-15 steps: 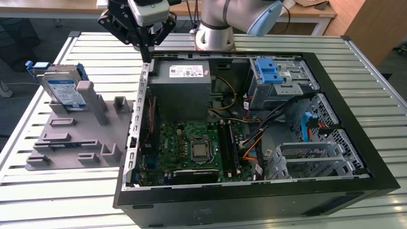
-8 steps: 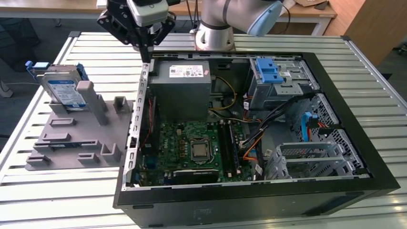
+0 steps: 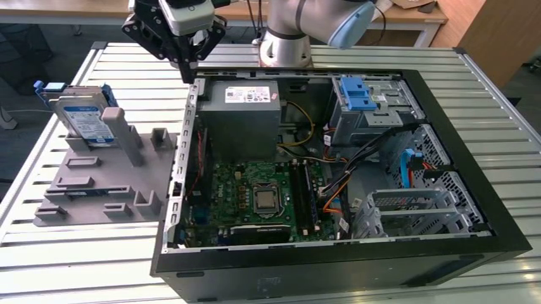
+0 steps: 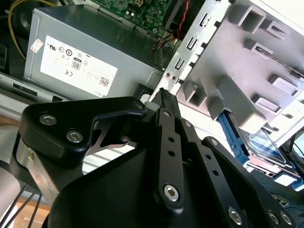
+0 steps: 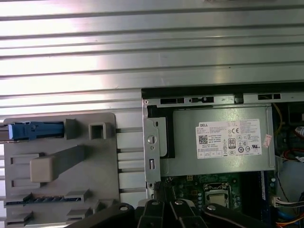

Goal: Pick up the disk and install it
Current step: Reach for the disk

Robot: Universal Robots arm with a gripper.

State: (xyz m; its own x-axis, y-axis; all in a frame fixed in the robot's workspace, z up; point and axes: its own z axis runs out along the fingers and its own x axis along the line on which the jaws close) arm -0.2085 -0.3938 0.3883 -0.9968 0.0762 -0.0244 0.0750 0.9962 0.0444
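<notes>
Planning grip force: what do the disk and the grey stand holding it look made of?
Disk: silvery body, likely metal, with a paper-like label; its blue carrier looks like matte plastic. Grey stand: uniform dull grey with blocky moulded shapes, probably plastic.

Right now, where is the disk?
The disk stands on edge at the far end of the grey holder, on the exterior view's left. The holder lies on the metal table, beside the open computer case.

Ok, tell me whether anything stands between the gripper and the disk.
Nothing visible does. In the exterior view the gripper hangs above a corner of the computer case, and the disk stands upright in the grey holder to that view's left, with bare table slats between them.
</notes>
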